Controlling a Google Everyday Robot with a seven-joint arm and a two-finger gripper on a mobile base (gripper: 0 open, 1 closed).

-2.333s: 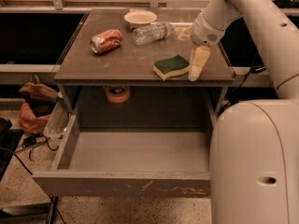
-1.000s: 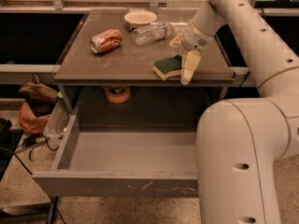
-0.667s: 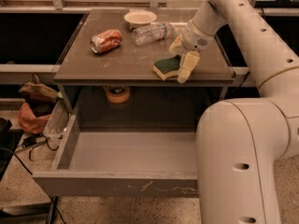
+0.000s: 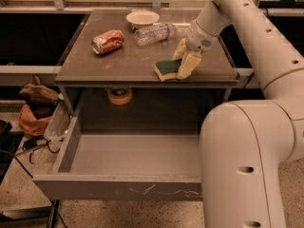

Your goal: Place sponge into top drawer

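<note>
The sponge [image 4: 166, 69], green on top with pale foam beneath, lies flat on the brown table near its front edge. My gripper [image 4: 179, 66] reaches down at the sponge's right end. Its pale fingers [image 4: 188, 64] are closing on it, one in front of that end and one behind, and the sponge still rests on the table. The top drawer [image 4: 118, 192] is pulled out below the table. It has a bare grey floor and a scratched front panel. My own body hides its right part.
A crushed red can [image 4: 108, 41], a white bowl [image 4: 142, 18] and a clear plastic bottle [image 4: 154, 32] lie on the table behind the sponge. A tape roll [image 4: 118, 95] sits under the tabletop. Bags [image 4: 37, 95] lie on the floor at the left. My white base [image 4: 247, 165] stands at the right.
My gripper has moved left from beside the sponge's right edge and now straddles that end. The sponge has turned slightly; the drawer and the other objects have not moved.
</note>
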